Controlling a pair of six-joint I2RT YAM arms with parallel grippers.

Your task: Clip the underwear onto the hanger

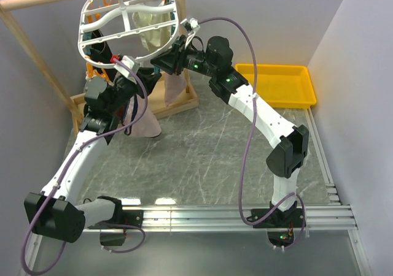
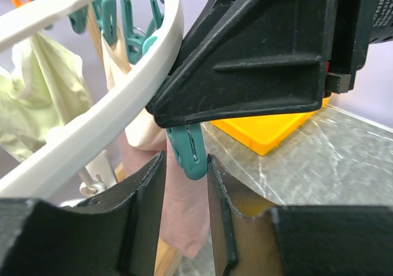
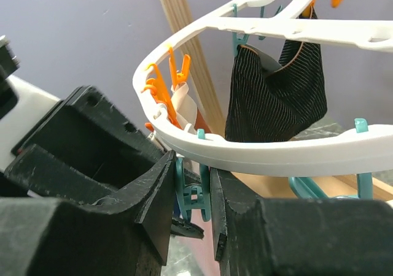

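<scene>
Two end effectors (image 2: 186, 165) (image 3: 191, 178) are working; one hanger (image 3: 276, 156), one underwear (image 2: 184, 221) and one black garment (image 3: 270, 98) are hanging; one yellow tray (image 1: 276, 84) is sitting.

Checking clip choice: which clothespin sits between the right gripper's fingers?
The teal clothespin under the rim of the hanger; the orange clothespins hang farther along, clear of the right gripper.

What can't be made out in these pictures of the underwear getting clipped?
Left wrist view: whether the clothespin bites the underwear behind it; the left fingers crowd it.
Top view: all but the lower end of that clothespin, hidden under the hanger and the right arm.
Right wrist view: the underwear, blocked by the right fingers filling the bottom.
</scene>
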